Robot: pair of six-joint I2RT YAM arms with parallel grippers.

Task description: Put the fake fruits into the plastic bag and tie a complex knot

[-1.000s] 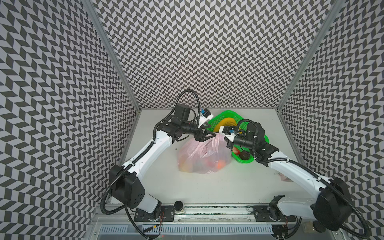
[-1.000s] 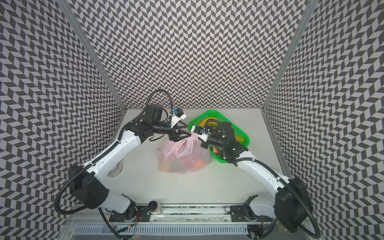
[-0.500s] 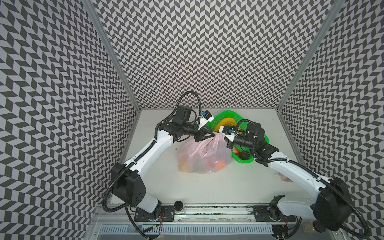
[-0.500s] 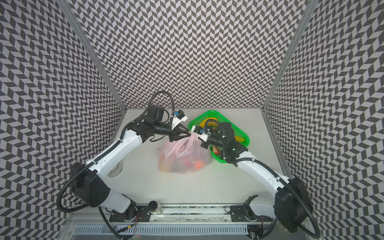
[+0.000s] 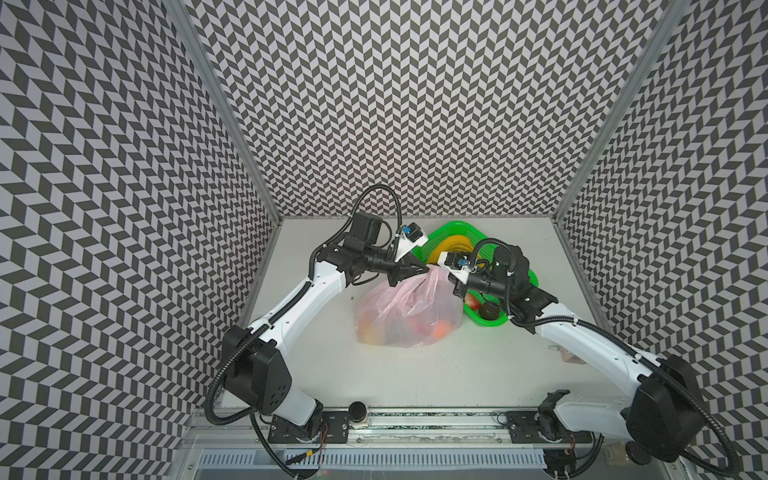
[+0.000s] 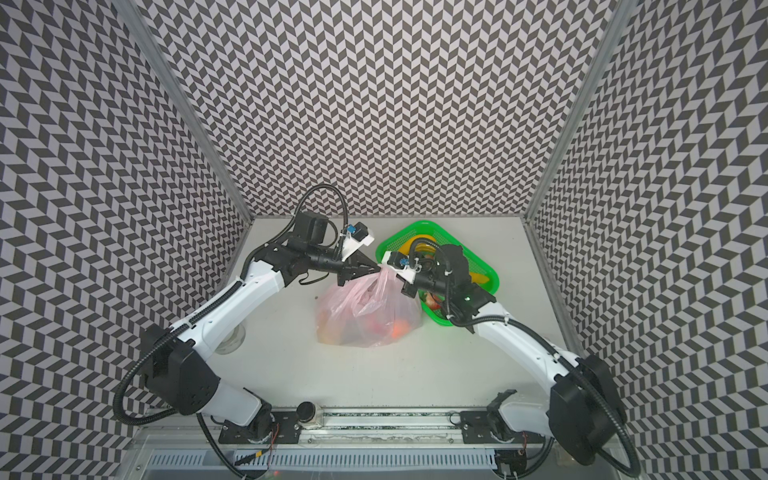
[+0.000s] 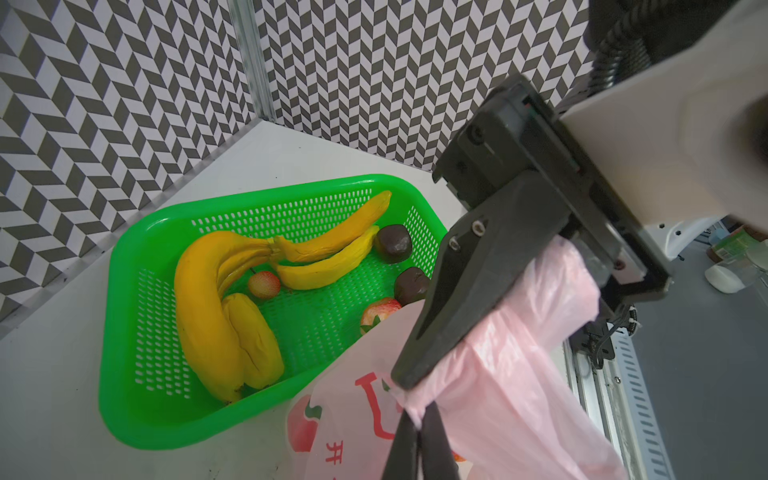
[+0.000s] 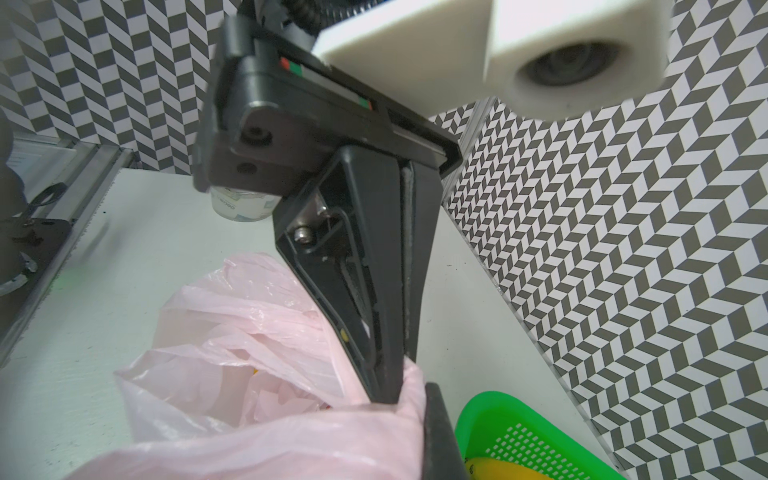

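Left wrist shows left end effector [image 7: 419, 415] clamping bag [image 7: 519, 395].

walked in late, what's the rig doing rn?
Both arms are working the top of the thin pale-pink plastic bag, which sits on the white table with some fake fruit inside. The left gripper and right gripper are each shut on bunched plastic at the bag's mouth, tips close together. No tied knot shows yet. The bright green mesh basket beside it holds yellow bananas, dark brown balls and small red fruits.
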